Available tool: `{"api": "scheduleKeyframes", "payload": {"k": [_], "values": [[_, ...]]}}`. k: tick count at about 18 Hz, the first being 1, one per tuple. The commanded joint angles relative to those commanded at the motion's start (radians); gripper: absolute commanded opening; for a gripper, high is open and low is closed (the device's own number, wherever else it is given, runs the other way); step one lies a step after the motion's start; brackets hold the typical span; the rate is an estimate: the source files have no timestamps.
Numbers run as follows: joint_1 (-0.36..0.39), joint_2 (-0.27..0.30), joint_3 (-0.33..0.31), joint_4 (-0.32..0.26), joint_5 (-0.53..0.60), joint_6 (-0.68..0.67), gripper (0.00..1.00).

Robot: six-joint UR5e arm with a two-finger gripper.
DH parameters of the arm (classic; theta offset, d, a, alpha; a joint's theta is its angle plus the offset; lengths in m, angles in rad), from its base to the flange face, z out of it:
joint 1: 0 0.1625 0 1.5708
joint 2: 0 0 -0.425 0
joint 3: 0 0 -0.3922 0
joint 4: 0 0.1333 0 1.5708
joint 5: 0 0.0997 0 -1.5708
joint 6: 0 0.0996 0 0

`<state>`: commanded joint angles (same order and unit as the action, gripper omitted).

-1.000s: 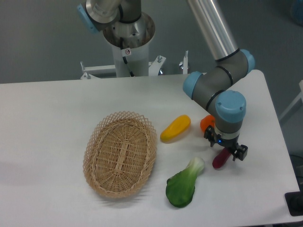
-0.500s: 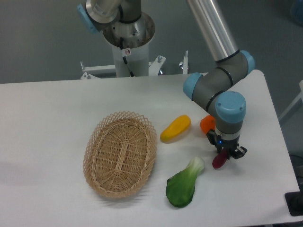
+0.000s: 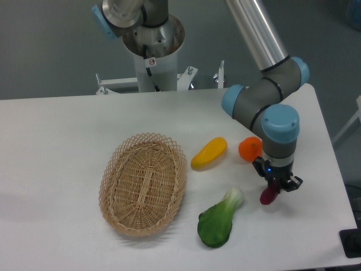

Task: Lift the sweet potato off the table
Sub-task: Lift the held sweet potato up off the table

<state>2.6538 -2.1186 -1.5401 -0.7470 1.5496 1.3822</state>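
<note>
Nearest the camera, a leafy green bok-choy-like vegetable with a pale stem [image 3: 219, 219] lies on the large white tabletop with rounded corners [image 3: 56, 147], well clear of the work going on to its right. Just beyond it and to the right, the small black two-finger hand [image 3: 276, 187] points straight down from its blue-capped grey wrist, and its fingers are clenched on the upper end of the small, slim, dark magenta-purple sweet potato [image 3: 268, 194]. The sweet potato hangs tilted below the fingers, gripped near one end so that most of its length stays visible; whether its lower tip touches the tabletop or is just off it cannot be told from this view. The vertical approach makes sense, since it lets the fingers straddle the narrow vegetable across its width without brushing its neighbours. To the left, an oval woven wicker basket [image 3: 144, 183] sits empty, apart from everything else. Farther back, a larger yellow oblong vegetable [image 3: 208, 153] lies at a slant near the basket's far rim, and a round orange fruit [image 3: 249, 148] sits just beside the arm's wrist, close enough that a lift is best kept straight up. Judging by the grip, the pick is nearly complete.
</note>
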Motion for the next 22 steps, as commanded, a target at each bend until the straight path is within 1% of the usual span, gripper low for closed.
{"api": "scheduleKeyframes", "payload": {"k": [3,6,8,12,13,16,17,19,22], "values": [[0.002,0.048,-0.003,-0.003,-0.077,-0.035,0.33],[-0.003,0.094,-0.006,-0.005,-0.103,-0.127,0.33],[-0.002,0.132,-0.003,-0.006,-0.175,-0.175,0.33],[0.018,0.163,0.009,-0.011,-0.201,-0.196,0.33],[0.018,0.169,0.023,-0.031,-0.210,-0.196,0.33],[0.018,0.181,0.078,-0.130,-0.218,-0.209,0.33],[0.018,0.187,0.092,-0.150,-0.220,-0.219,0.33],[0.018,0.193,0.097,-0.156,-0.224,-0.241,0.33],[0.017,0.209,0.087,-0.158,-0.232,-0.245,0.33]]}}
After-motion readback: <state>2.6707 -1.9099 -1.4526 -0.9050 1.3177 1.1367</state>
